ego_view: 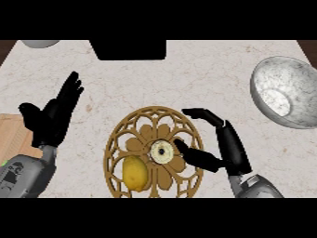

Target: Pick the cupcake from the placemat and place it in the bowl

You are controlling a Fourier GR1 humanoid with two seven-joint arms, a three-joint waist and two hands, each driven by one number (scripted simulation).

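Beside cupcake, right hand half-open

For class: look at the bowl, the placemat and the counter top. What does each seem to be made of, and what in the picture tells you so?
Bowl: likely glazed ceramic or enamel; grey-white mottled, with a bright glossy patch inside.
Placemat: looks like carved wood or woven rattan; matte golden-brown, cut through in a flower lattice.
Counter top: seems to be polished stone such as marble; pale beige with fine darker veins.

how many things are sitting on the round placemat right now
2: the cupcake near the placemat's middle, beside the right hand, and a lemon toward its near left edge. Nothing looks hidden.
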